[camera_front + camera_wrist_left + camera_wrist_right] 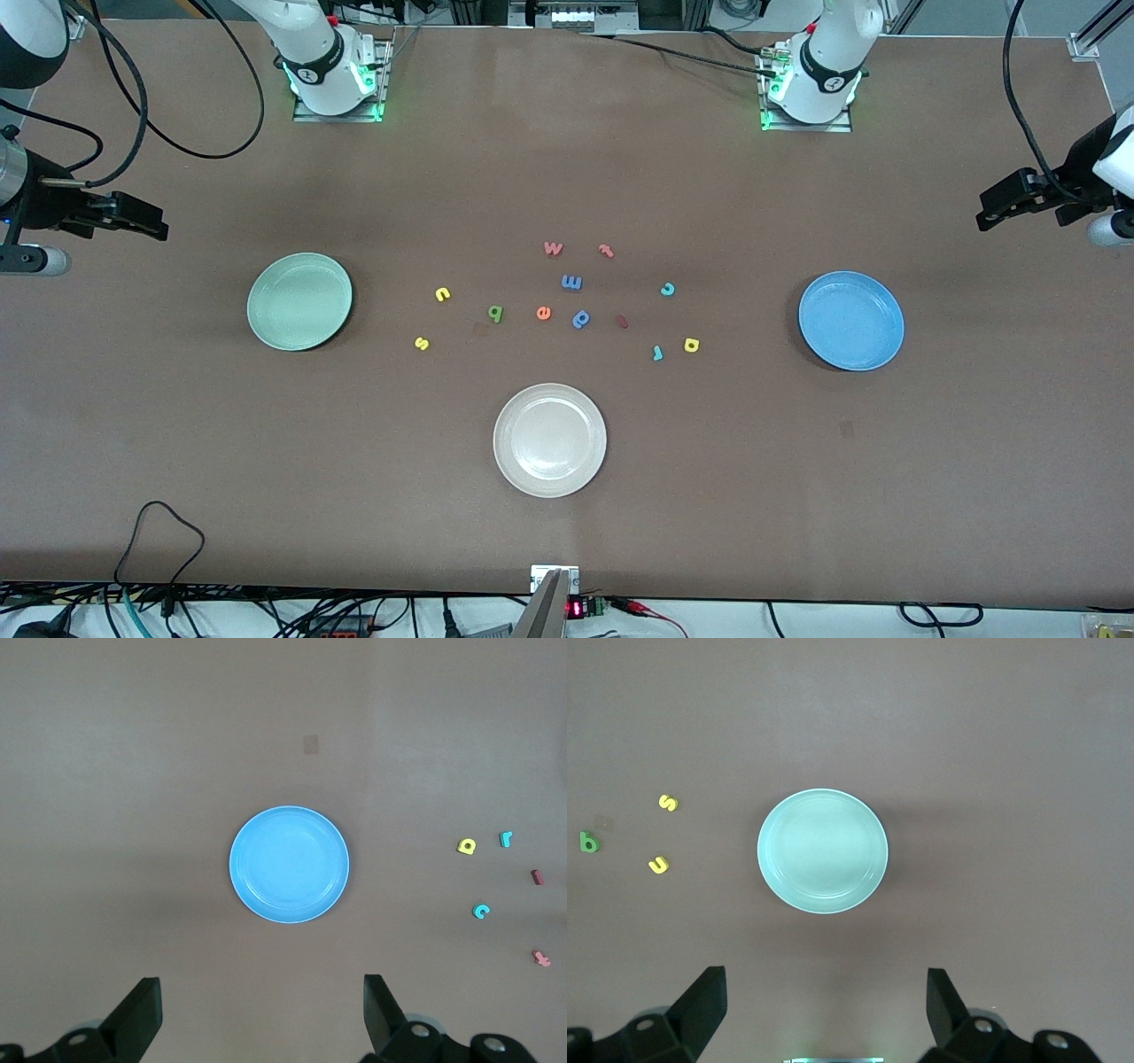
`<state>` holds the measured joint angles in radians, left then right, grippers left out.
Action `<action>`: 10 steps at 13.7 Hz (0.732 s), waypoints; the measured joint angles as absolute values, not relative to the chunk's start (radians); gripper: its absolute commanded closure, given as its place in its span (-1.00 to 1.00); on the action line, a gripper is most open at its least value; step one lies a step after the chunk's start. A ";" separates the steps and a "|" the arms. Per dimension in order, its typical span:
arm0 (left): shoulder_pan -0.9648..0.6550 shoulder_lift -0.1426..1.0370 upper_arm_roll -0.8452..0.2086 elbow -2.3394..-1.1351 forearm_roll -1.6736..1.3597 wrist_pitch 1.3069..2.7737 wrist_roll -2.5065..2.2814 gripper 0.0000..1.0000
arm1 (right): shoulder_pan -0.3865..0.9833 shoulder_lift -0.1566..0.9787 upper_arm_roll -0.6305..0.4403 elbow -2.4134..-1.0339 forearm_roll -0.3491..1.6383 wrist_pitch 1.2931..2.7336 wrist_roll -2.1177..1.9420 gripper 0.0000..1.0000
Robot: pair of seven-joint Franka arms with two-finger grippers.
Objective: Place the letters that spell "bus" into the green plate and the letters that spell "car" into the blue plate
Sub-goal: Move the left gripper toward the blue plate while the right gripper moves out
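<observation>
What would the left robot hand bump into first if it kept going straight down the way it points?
Probably bare table. The open left gripper looks down with the blue plate just ahead of its fingers, so it might meet the plate's rim instead; depth is unclear.

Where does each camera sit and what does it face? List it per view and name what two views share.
Front view: high across the table, facing both bases; left gripper and right gripper open at the edges.
Left wrist view: on the left arm, looking down at the blue plate; own fingers show.
Right wrist view: looking down at the green plate; own fingers show.
Shared: front and left wrist both show the blue plate.
</observation>
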<state>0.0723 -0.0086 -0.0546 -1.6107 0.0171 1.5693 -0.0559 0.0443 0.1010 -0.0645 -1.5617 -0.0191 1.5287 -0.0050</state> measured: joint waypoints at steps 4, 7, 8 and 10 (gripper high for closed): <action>0.070 -0.008 -0.062 -1.618 0.017 1.565 -0.057 -1.00 | 0.044 0.102 -0.064 -1.562 -0.019 1.527 -0.005 -1.00; 0.068 0.009 -0.071 -1.629 0.017 1.561 -0.058 -1.00 | 0.046 0.115 -0.058 -1.562 -0.017 1.505 -0.003 -1.00; 0.067 0.023 -0.072 -1.630 0.017 1.561 -0.058 -1.00 | 0.047 0.121 -0.055 -1.562 -0.017 1.483 0.000 -1.00; 0.067 0.068 -0.072 -1.630 0.017 1.564 -0.057 -1.00 | 0.048 0.127 -0.053 -1.562 -0.017 1.466 0.001 -1.00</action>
<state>0.0670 0.0676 -0.0724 -1.6297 0.0171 1.5636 -0.0567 0.0476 0.1269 -0.0530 -1.5620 -0.0171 1.4657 0.0011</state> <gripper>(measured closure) 0.000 0.000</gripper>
